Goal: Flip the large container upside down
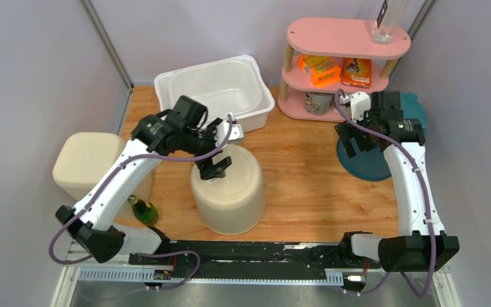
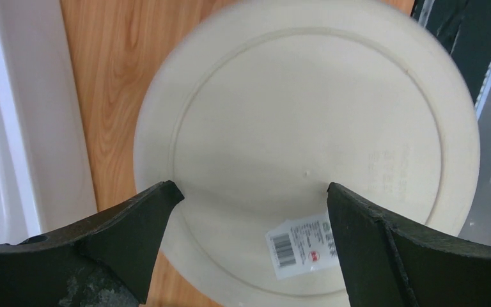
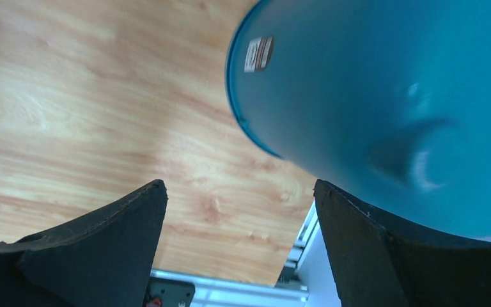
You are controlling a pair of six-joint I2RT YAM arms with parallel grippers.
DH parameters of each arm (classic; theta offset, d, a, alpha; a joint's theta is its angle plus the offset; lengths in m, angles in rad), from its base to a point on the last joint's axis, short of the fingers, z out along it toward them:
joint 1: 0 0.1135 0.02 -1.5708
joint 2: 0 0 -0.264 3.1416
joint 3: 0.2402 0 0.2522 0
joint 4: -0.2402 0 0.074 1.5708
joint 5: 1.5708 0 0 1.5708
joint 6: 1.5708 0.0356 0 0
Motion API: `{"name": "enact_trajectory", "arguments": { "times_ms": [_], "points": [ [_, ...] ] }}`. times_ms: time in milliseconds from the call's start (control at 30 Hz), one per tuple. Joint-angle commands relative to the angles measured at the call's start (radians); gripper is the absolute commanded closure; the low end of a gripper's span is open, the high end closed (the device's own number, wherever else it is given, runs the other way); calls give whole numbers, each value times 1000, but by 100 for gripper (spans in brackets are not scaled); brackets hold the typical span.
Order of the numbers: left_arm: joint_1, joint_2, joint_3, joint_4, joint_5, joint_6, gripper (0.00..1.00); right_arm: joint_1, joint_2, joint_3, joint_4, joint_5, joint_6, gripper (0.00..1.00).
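While left end effector [image 2: 252, 192] hangs spread, upturned large container [image 2: 307, 109] lies directly beneath.

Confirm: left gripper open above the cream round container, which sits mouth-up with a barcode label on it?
One thing is wrong: the cream round container sits base-up, not mouth-up. The left wrist view shows its closed flat bottom facing the camera, and the barcode label is stuck on that bottom. The rest stands: the left gripper is open above it.
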Motion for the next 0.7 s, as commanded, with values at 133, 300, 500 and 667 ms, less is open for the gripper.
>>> {"name": "enact_trajectory", "arguments": {
  "times_ms": [133, 300, 500, 667],
  "points": [
    [-230, 332, 183, 299, 24, -258, 0, 4, -67, 229, 55, -303, 121, 7],
    [-285, 530, 392, 487, 19, -389, 0, 5, -108, 270, 74, -402, 196, 6],
    [-263, 573, 708, 474, -41, -369, 0, 5, -128, 267, 79, -479, 197, 6],
    [-183, 396, 624, 484, -57, -371, 0, 5, -138, 219, 114, -564, 211, 6]
  ]
}}
